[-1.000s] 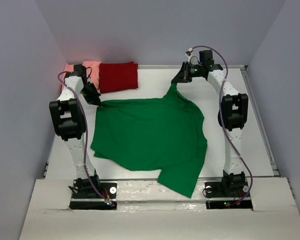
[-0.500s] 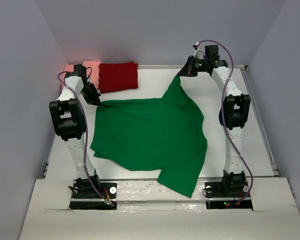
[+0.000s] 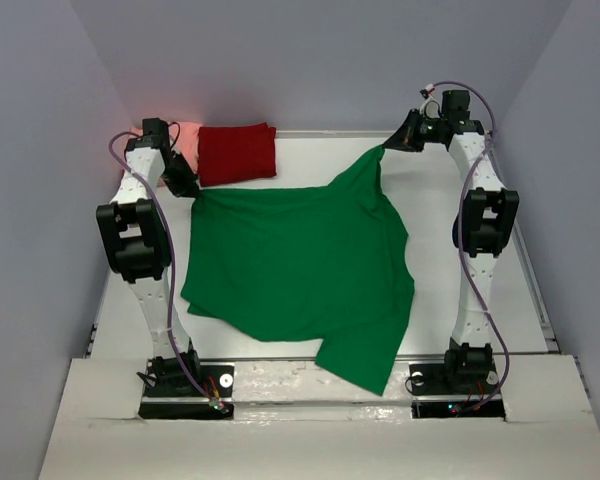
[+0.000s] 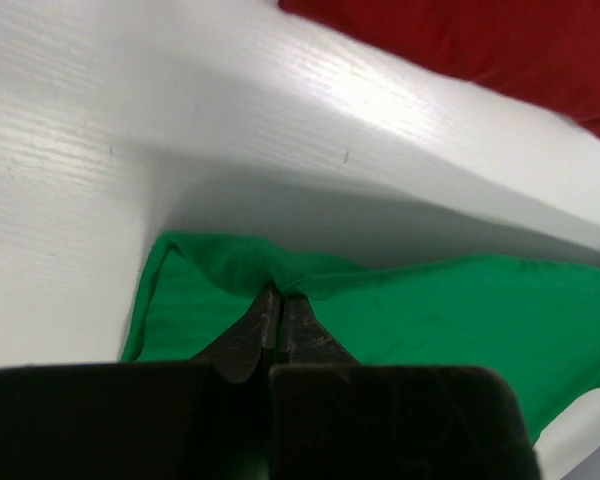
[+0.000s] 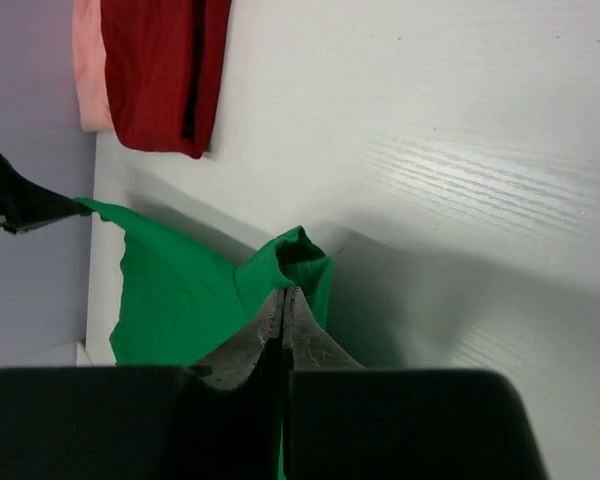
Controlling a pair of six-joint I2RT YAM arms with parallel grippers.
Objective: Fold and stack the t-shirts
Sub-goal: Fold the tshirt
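A bright green t-shirt (image 3: 300, 270) lies spread across the middle of the table, its far edge lifted at two corners. My left gripper (image 3: 192, 189) is shut on the far left corner of the green t-shirt (image 4: 430, 310), close to the folded dark red t-shirt (image 3: 237, 153). My right gripper (image 3: 388, 146) is shut on the far right corner of the green t-shirt (image 5: 180, 300), held above the table at the back. A salmon-pink t-shirt (image 3: 188, 135) lies folded left of the dark red t-shirt (image 5: 160, 70), mostly hidden behind my left arm.
The white table (image 3: 460, 200) is walled by grey panels on both sides and at the back. The two folded shirts sit in the far left corner. A near corner of the green shirt hangs over the table's front edge (image 3: 365, 370).
My right gripper has moved right and farther back with its corner, stretching the far edge of the green shirt. My left gripper has shifted slightly toward the back with its corner.
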